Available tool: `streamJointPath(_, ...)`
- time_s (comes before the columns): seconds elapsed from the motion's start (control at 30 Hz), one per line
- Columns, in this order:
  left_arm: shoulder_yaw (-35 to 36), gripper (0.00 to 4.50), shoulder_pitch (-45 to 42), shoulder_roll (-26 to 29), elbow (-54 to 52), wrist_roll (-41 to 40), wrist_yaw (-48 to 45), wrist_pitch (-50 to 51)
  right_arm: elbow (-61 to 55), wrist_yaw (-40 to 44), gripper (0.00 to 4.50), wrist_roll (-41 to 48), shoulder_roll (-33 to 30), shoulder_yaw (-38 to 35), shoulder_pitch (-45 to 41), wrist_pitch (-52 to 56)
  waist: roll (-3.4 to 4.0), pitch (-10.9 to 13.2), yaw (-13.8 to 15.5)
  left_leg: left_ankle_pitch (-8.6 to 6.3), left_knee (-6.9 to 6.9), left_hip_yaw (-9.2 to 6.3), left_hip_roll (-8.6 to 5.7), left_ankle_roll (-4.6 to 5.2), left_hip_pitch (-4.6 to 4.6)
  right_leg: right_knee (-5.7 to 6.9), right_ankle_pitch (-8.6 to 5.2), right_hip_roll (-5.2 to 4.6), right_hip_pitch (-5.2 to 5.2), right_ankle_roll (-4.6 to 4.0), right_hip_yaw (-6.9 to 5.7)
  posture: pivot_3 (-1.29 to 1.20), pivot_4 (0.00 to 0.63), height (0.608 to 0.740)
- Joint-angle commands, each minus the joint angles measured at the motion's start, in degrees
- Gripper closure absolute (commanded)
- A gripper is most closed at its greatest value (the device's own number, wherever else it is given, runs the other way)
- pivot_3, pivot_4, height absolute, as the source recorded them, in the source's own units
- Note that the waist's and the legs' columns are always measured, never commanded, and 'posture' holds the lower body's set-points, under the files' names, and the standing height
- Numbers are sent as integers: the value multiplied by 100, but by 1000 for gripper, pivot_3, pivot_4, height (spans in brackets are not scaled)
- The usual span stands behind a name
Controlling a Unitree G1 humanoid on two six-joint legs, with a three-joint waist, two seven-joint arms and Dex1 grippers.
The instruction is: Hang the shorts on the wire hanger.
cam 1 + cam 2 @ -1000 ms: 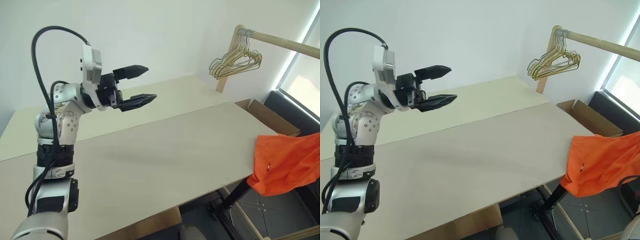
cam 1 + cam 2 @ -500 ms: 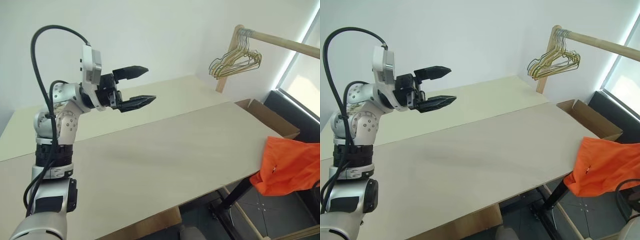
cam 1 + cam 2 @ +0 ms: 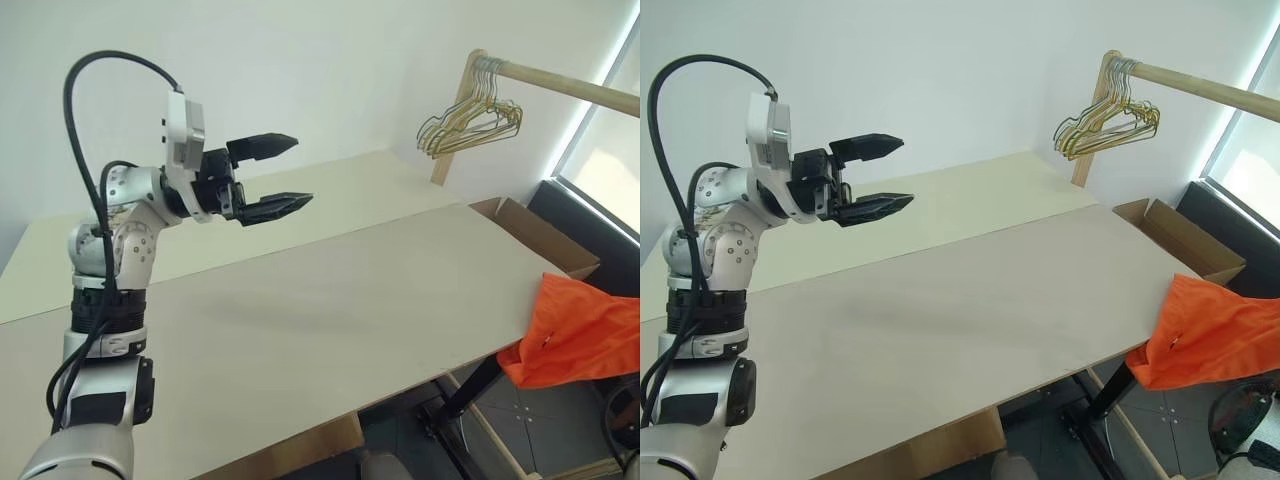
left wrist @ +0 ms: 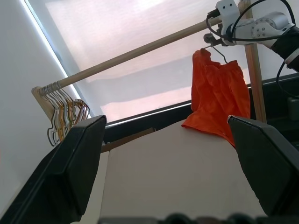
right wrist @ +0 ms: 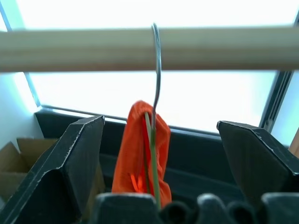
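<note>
The orange shorts (image 5: 140, 154) hang on the thin wire hanger (image 5: 157, 60), whose hook rests over the wooden rail (image 5: 70, 49). My right gripper (image 5: 161, 123) is open, its fingers wide apart on either side of the hanger and touching nothing. In the head views the shorts (image 3: 585, 340) hang past the table's right end. The left wrist view shows the shorts (image 4: 217, 95) draped below the rail, with my right arm beside the hook. My left gripper (image 3: 280, 175) is open and empty, held high over the table's far left.
A bunch of gold wire hangers (image 3: 472, 118) hangs at the rail's far end by the wooden post. An open cardboard box (image 3: 535, 235) sits beyond the beige table (image 3: 350, 300). A black table leg stands below the shorts.
The shorts have shifted right and lower in the head views and now hang narrower. The left gripper has not moved.
</note>
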Motion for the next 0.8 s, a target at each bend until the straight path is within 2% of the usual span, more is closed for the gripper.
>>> streamJointPath(0.03,60,0,-109,103,-83,-20,81,25,-1240,134,34,-378,63,394,123,-1160,1,0,0,0,0,-1,0,0,11,2,0,0,-3,0,0,-177,0,740)
streamJointPath(0.13,145,0,27,143,-197,-64,298,195,-2151,792,34,-190,156,923,19,-1638,2,0,-4,0,0,-1,0,0,17,4,0,0,-5,0,4,-152,0,740)
streamJointPath(0.23,330,0,364,264,-511,-245,516,508,-2801,2090,34,778,287,1496,-232,-1587,-5,5,-1,0,-3,-4,2,0,42,4,0,4,7,0,6,-96,0,740)
streamJointPath(0.33,475,0,752,368,-905,-265,834,670,-3015,3073,34,1823,559,1823,-418,-1232,-46,24,66,-1,-10,-19,8,1,68,-1,0,8,33,-1,-6,-35,0,740)
streamJointPath(0.43,687,0,1409,408,-1454,-135,1249,520,-2875,3896,34,2253,732,2360,-386,-980,-65,32,206,-2,-8,-36,6,0,69,-3,2,1,38,-4,-17,8,0,740)
streamJointPath(0.57,924,0,2218,428,-1946,28,1556,219,-2648,5021,34,2148,624,3071,-90,-1166,-75,39,644,-2,-9,-39,-1,-9,30,0,2,-7,-14,-9,-22,75,0,740)
streamJointPath(0.7,1070,0,2988,670,-2360,86,1595,214,-2465,6178,34,2215,379,3735,225,-926,-83,42,1041,23,-5,-43,-8,-55,-51,11,9,-9,-112,-27,-32,119,0,740)
streamJointPath(0.8,1055,0,3392,978,-2599,-40,1445,427,-2197,6836,34,2182,304,3981,418,-1025,-89,46,1252,34,-3,-56,-8,-72,-74,8,14,-7,-123,-35,-51,139,0,740)
